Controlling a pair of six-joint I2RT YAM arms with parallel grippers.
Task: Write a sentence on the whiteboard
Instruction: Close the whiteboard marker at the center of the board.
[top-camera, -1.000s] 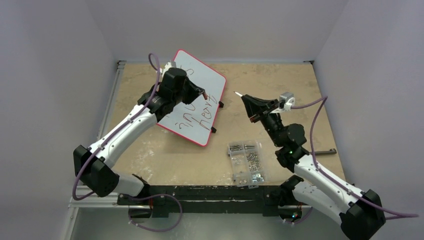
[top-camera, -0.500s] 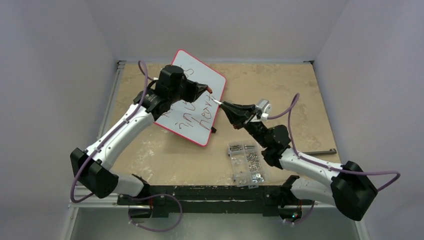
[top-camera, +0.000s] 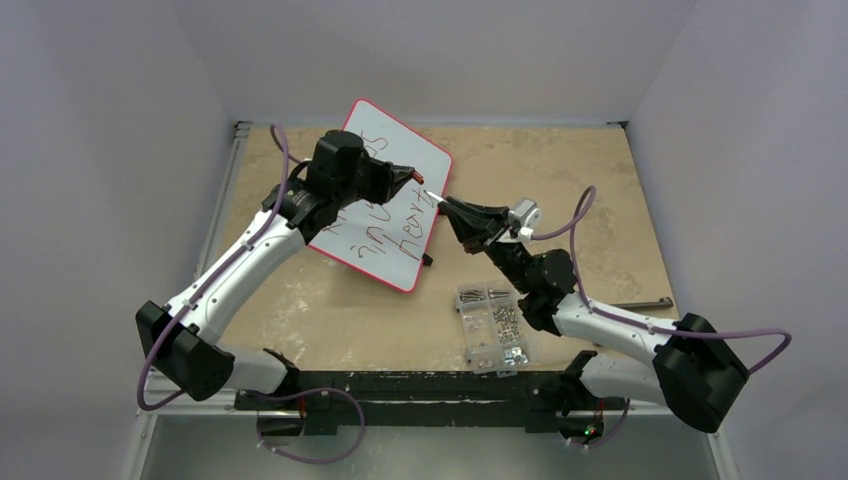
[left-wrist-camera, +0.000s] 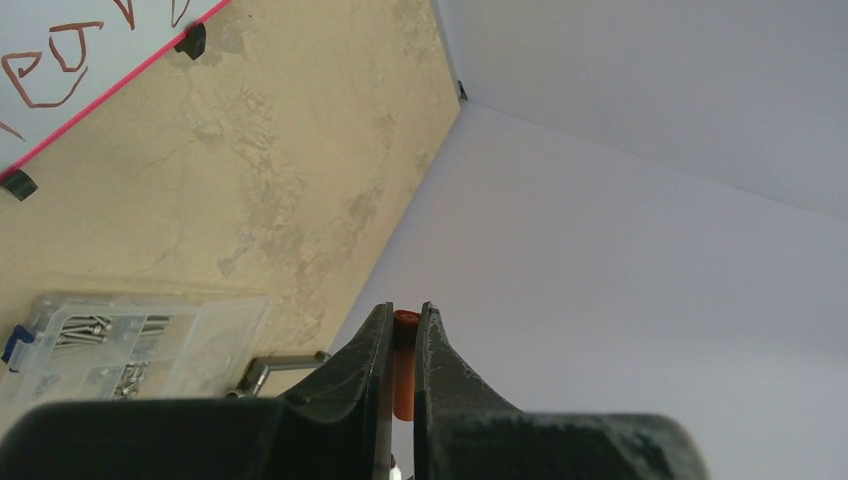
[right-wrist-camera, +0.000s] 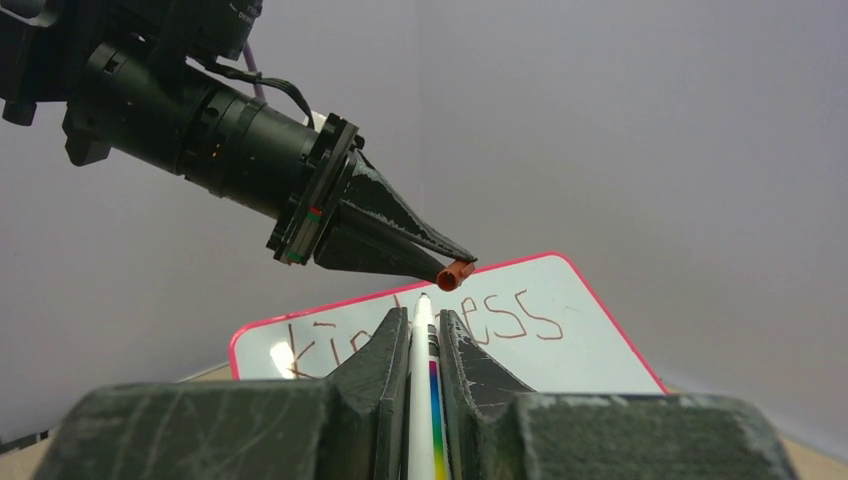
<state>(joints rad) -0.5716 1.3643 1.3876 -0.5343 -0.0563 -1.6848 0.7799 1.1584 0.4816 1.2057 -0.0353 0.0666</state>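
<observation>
The whiteboard (top-camera: 415, 165) is propped up at the far left of the table (top-camera: 560, 170), partly under the left arm. The sentence (top-camera: 395, 238) is being shown across it in dark marker lines, some of them hidden by that arm. The writing looks finished, which is judged to be why nothing is touching the board.

Above the board's right edge, the left gripper (top-camera: 410, 178) is being held raised. Its fingers are clenched on a small red-orange cap (left-wrist-camera: 404, 370), whose open end is being turned toward the right arm.

Just beside it, the marker (right-wrist-camera: 420, 370) is being gripped along its barrel by the right gripper (top-camera: 449, 205), the fingers closed tight on it. Its tip is being pointed at the cap, with a small gap between them. The two are being lined up nose to nose, probably so that the pen can be capped.

Further right and nearer the arm bases, a clear screw box (top-camera: 493, 325) is sitting apart from both grippers.
</observation>
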